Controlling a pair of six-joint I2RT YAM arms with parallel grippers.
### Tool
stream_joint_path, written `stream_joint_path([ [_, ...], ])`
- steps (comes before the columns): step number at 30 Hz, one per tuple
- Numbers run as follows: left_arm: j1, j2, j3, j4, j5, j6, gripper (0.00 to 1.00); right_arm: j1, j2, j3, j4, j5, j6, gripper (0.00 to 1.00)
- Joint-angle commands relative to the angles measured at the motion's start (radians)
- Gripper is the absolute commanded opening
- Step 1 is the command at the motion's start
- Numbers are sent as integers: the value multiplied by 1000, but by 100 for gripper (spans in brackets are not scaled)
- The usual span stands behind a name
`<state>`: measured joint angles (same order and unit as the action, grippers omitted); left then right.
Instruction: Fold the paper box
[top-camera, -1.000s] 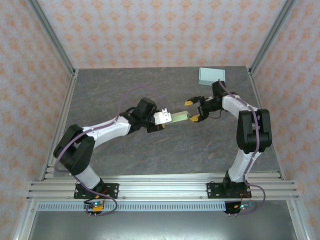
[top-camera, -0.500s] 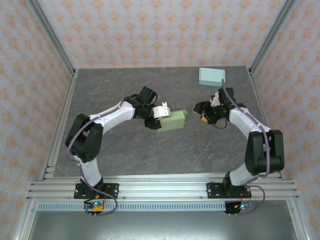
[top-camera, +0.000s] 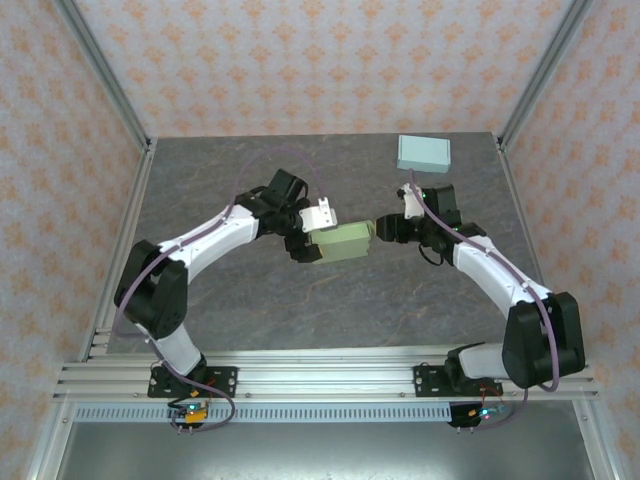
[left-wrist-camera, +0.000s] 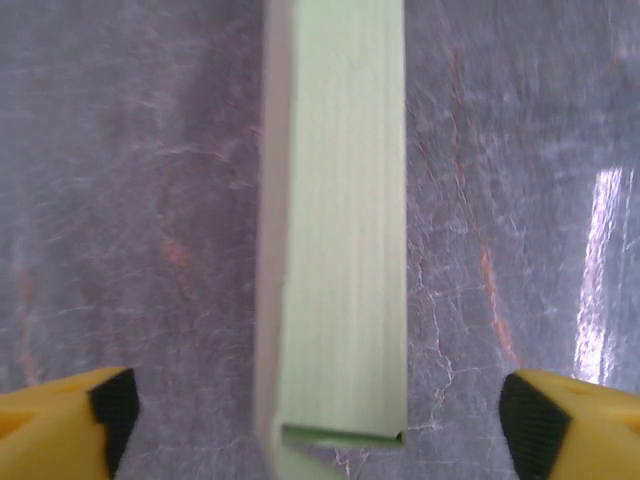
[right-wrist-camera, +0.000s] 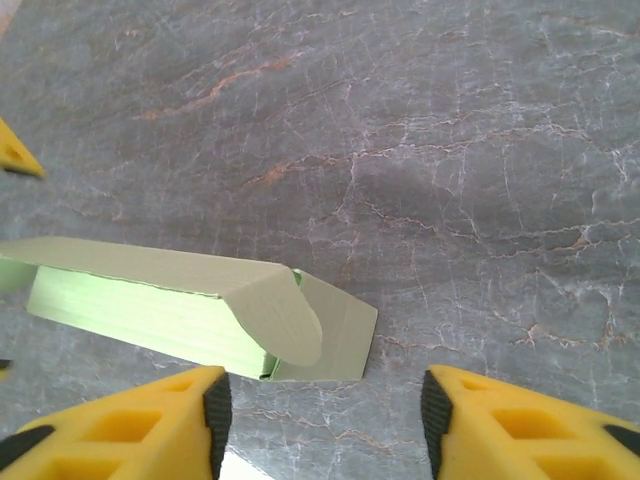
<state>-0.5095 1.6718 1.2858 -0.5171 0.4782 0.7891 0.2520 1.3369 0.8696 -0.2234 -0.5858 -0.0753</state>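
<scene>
With my left gripper (left-wrist-camera: 318, 405) and right gripper (right-wrist-camera: 325, 405) open and empty, I judged that the flap (right-wrist-camera: 280, 315) of the paper box (left-wrist-camera: 345, 200) needed a square push.

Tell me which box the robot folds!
Look at the grey table. In its middle, between the left gripper and the right gripper, lies the paper box. It is light green with an open end flap, unlike the pale blue box in the far right corner.
</scene>
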Motion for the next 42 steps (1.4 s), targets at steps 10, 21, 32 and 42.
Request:
stream_joint_path([
  [10,14,-370,-394,440,-322,-817,100,105,120,118,-17,151,-119,44],
  [21,-76,-325,-407,434,-350,-849,77,111,149,151,-27,182,-101,28],
  [32,-145,-190,-333,482,-433,-955,41,178,132,167,-73,315,-16,16],
  [42,-147,-105,-244,413,-513,-969,30,279,118,158,-78,496,187,10],
])
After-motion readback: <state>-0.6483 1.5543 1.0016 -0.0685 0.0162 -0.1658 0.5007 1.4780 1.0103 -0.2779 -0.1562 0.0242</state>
